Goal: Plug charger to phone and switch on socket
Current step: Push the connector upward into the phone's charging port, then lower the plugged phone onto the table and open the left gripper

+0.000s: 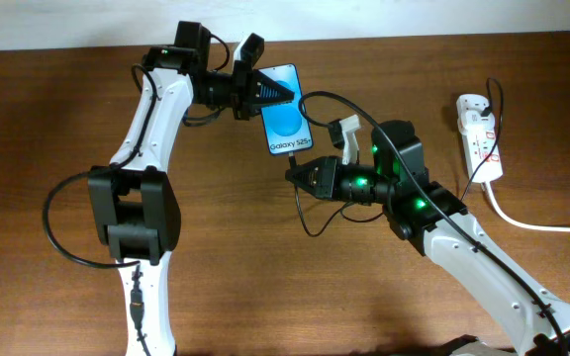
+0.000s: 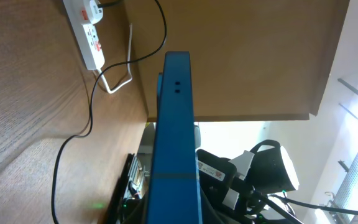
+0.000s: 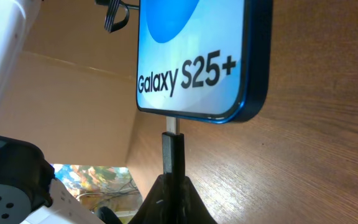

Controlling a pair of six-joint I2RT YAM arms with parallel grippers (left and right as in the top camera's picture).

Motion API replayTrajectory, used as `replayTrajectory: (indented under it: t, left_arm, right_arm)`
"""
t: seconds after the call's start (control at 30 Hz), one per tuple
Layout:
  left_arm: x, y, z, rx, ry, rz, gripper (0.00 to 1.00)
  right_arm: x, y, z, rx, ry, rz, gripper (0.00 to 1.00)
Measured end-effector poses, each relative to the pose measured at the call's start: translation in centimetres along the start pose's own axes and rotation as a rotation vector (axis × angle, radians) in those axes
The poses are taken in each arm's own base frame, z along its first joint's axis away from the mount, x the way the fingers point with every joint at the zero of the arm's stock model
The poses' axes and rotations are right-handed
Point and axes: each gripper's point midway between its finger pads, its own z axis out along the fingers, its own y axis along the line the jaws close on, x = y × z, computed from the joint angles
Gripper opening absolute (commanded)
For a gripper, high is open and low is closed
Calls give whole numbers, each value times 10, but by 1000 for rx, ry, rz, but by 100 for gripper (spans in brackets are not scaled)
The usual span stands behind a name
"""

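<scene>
The phone (image 1: pixel 287 111) has a blue screen reading "Galaxy S25+" and is held up off the table. My left gripper (image 1: pixel 263 92) is shut on the upper half of its left side. In the left wrist view the phone (image 2: pixel 175 124) shows edge-on between the jaws (image 2: pixel 173 208). My right gripper (image 1: pixel 300 176) is shut on the charger's black connector (image 3: pixel 173 152), just below the phone's bottom edge (image 3: pixel 191 115). The connector's metal tip meets the port; how deep it sits I cannot tell. The thin black charger cable (image 1: pixel 310 220) loops under the right arm. The white socket (image 1: pixel 477 133) lies at the far right.
The socket's thick white cord (image 1: pixel 522 220) runs off to the right edge. The socket (image 2: pixel 87 28) and the black cable (image 2: pixel 91 106) also show in the left wrist view. Bare brown wooden table (image 1: pixel 265 287) lies in front of both arms.
</scene>
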Motion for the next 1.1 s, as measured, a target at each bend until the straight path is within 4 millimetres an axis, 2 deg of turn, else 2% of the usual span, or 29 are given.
replayTrajectory:
  t: [0.73, 0.77, 0.8, 0.83, 0.93, 1.03, 1.1]
  left_arm:
    - [2, -3, 8, 11, 17, 5, 0]
    - [2, -2, 8, 10, 17, 5, 0]
    - [2, -2, 8, 10, 17, 6, 0]
    - [3, -1, 9, 5, 19, -2, 0]
    - [10, -1, 24, -1, 51, 0, 0]
    - [12, -3, 32, 3, 66, 16, 0]
    - [12, -2, 31, -1, 64, 16, 0]
  right_arm:
    - [-10, 0, -9, -44, -20, -16, 4]
    - [-10, -1, -9, -45, -17, -15, 15]
    - [-10, -2, -9, -45, -17, -13, 43]
    - [-22, -1, -10, -37, -62, -38, 52]
    - [-47, -11, -24, -2, -150, -35, 61]
    - [-56, -22, -35, 16, -175, -12, 66]
    - [-61, -39, -47, 59, -188, 18, 84]
